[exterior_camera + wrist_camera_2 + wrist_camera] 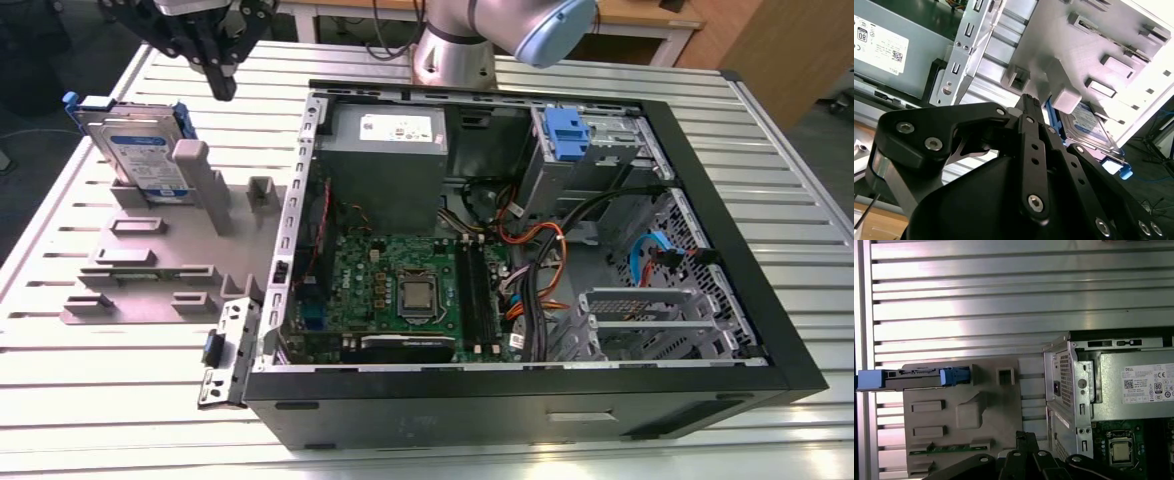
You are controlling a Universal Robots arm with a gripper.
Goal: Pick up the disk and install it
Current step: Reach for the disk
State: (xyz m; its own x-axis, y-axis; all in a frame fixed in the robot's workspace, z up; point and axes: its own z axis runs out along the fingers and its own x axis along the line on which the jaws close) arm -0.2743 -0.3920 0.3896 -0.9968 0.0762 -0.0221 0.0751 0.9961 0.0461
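Note:
The disk (135,150) is a silver hard drive in a bright blue carrier. It stands on edge in a slot at the far end of the grey holder plate (147,265), on the exterior view's left. My gripper (224,90) hangs above the table just beyond the holder, to the right of the disk and apart from it. Its black fingers are shut with nothing between them. In the first wrist view the disk (914,379) is seen edge-on, away from the fingertips (1021,437). In the second wrist view the disk (1089,125) lies past the closed gripper (1029,100).
An open black computer case (534,400) lies on the slatted metal table (107,420), with a grey power supply (387,150), a motherboard (400,290) and a drive bay with a blue latch (566,135). The robot base (454,55) stands behind the case.

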